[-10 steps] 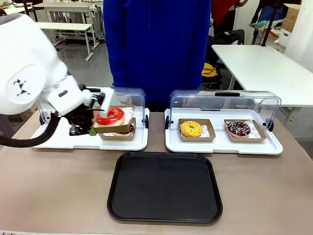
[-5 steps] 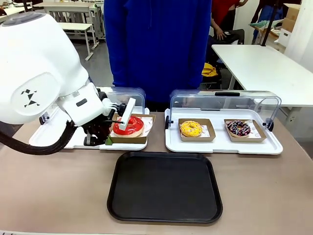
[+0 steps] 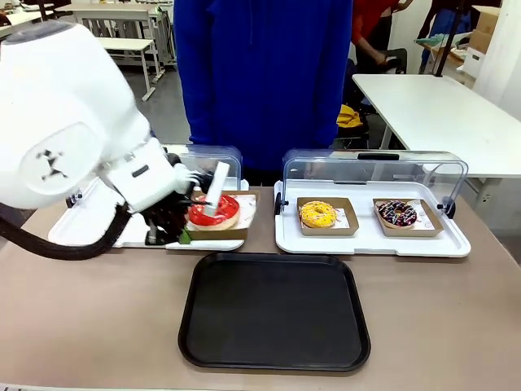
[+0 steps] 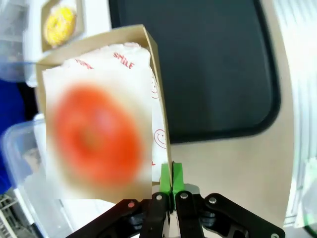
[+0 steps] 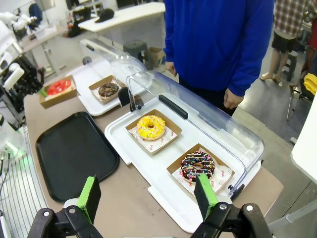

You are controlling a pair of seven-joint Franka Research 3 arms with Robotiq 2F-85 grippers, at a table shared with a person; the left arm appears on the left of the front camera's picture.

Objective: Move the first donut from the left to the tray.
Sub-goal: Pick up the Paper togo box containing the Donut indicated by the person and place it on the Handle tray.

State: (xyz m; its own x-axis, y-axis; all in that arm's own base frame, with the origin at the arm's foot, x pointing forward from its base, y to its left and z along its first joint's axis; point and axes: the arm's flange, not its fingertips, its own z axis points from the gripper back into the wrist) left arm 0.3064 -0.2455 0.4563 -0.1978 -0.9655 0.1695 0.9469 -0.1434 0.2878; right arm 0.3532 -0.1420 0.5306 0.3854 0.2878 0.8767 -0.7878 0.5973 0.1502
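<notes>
The first donut from the left (image 3: 214, 210), red-iced, sits in its brown cardboard holder (image 3: 218, 233), held well above the table between the left white tray and the black tray (image 3: 274, 311). My left gripper (image 3: 182, 237) is shut on the holder's side wall. In the left wrist view the green fingertips (image 4: 171, 179) pinch that wall, the donut (image 4: 94, 136) is a red blur, and the tray (image 4: 198, 64) lies beyond. From the right wrist I see the donut (image 5: 59, 87) beside the tray (image 5: 74, 151). My right gripper (image 5: 147, 198) hangs open over the table's right end.
A chocolate donut (image 5: 108, 89) stays on the left white tray (image 3: 94, 235). The right white tray (image 3: 370, 243) holds a yellow donut (image 3: 317, 214) and a sprinkled one (image 3: 397, 213). Both clear lids stand open. A person in blue (image 3: 260, 81) stands at the far edge.
My left gripper has carried the red donut and its holder to the right, off the left white tray toward the black tray. In the last half second it has barely shifted.
</notes>
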